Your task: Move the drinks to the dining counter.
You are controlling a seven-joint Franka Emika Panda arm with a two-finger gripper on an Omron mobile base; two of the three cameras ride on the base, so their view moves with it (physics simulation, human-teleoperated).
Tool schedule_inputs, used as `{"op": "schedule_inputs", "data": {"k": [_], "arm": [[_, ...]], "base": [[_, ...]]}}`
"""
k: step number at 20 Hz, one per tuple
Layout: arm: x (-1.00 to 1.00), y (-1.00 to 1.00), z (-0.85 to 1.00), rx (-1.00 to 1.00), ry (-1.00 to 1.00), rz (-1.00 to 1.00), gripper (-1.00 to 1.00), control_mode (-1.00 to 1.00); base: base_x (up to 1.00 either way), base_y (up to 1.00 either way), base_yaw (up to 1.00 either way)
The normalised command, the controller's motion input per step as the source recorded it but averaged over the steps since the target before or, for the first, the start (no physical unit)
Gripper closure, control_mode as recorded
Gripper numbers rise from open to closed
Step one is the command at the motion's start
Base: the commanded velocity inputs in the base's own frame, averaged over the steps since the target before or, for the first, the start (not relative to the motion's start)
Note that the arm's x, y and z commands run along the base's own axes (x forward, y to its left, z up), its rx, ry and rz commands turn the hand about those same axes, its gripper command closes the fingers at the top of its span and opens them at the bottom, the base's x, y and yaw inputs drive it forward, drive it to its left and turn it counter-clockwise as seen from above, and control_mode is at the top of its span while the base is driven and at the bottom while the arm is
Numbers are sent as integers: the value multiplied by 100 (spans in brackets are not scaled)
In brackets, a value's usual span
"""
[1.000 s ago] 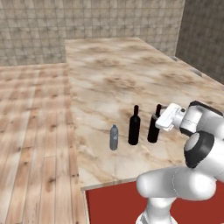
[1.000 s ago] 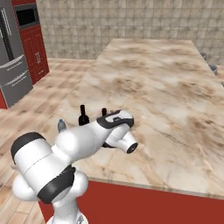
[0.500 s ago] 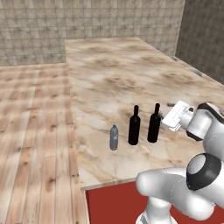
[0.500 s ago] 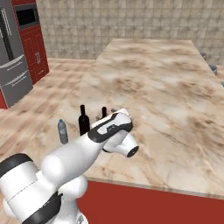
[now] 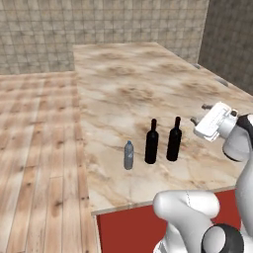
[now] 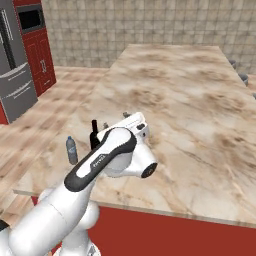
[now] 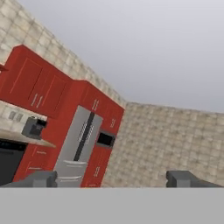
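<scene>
In your left base view, the water bottle [image 5: 128, 155] and two wine bottles [image 5: 151, 143] stand in a row on the dining counter [image 5: 128, 94]; the gripper [image 5: 202, 113] hovers at their three o'clock, apart from them.

Right base view: the forearm crosses the bottles.

Hand view: the fingertips [image 7: 38, 178] are spread wide and empty, aimed at a refrigerator [image 7: 78, 151].

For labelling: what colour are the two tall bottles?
Black wine bottles, clearest in left base view.

Two wine bottles [image 5: 151, 143], one water bottle [image 5: 129, 155]
</scene>
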Motion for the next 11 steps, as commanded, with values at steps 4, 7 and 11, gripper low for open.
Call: {"op": "schedule_inputs", "data": {"k": [4, 7, 11], "arm": [[-94, -37, 38, -4, 1, -14, -100, -100], [-88, -60, 6, -1, 0, -22, -100, -100], [-69, -61, 3, 0, 0, -26, -100, -100]], "base": [[0, 0, 0], [0, 0, 0], [0, 0, 0]]}}
